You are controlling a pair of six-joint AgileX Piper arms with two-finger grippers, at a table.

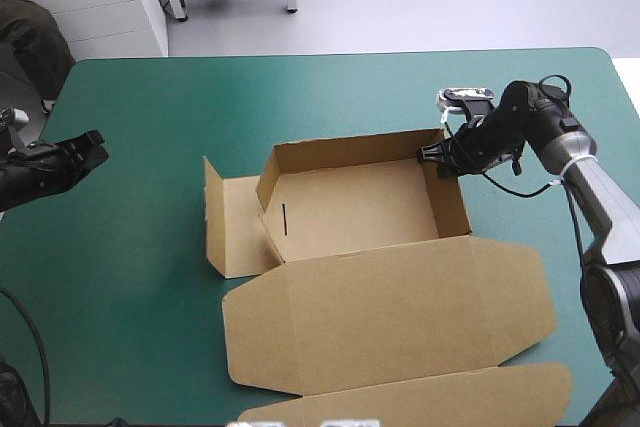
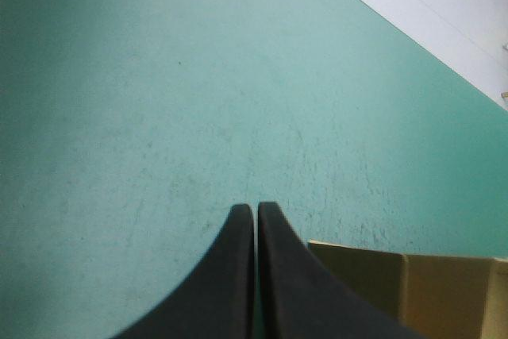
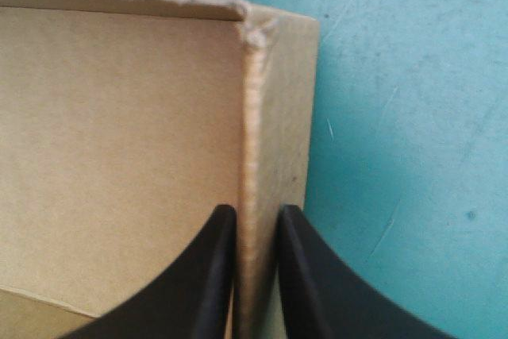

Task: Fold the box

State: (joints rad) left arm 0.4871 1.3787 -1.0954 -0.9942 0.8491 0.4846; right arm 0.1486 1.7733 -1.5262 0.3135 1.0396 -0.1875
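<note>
Matt brown board is noted for the box (image 1: pixel 390 312), frayed at the creased corner ahead of the right gripper (image 3: pixel 255 212); black fingers (image 3: pixel 205 275) matt, smooth. The teal-green cover (image 1: pixel 150 117) is seen matt, faintly scuffed.

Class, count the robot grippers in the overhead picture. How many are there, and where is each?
2. The left gripper is shut near the table's left edge, clear of the box. The right gripper is shut on the box's right wall.

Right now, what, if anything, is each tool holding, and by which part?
The right tool grips the box by its right side wall, near the far corner. The left tool holds nothing.
</note>
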